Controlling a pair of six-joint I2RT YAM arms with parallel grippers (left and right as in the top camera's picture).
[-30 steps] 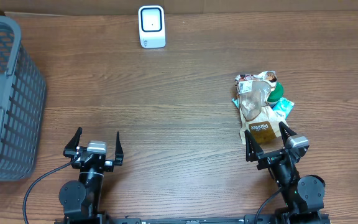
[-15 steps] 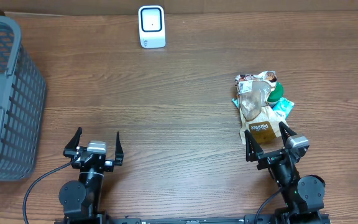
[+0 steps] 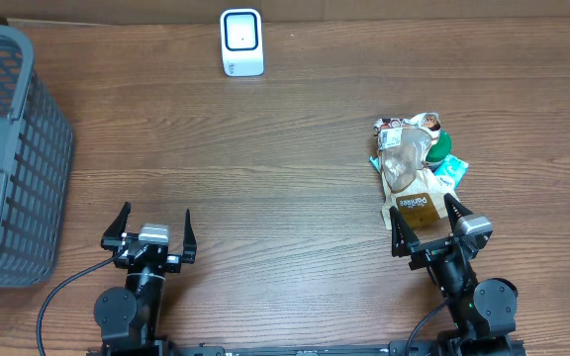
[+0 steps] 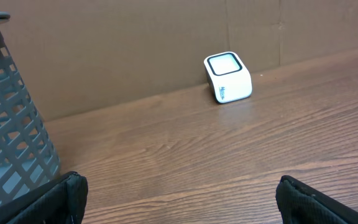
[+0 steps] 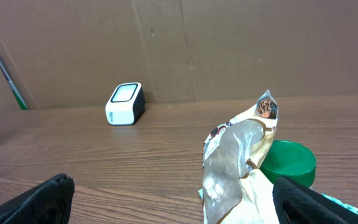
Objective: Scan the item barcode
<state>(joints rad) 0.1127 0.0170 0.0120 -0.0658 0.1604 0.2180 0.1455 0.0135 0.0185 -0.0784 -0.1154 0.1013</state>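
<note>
One scanner (image 3: 241, 42), one basket (image 3: 47, 168), one heap of packets (image 3: 414, 166).

The desk (image 3: 295, 148) is lit evenly and fairly brightly from overhead, and a faint sheen is carried by its wood grain. Only short, soft shadows are cast beside the grey basket (image 3: 8, 158) and the white scanner (image 3: 241, 42). In the wrist views the fingers (image 4: 64, 199) of the left tool (image 4: 179, 183) and of the right tool (image 5: 171, 180) are rendered dark and blurred at the lower corners. Pale highlights are caught on the clear wrapper (image 5: 232, 162).
</note>
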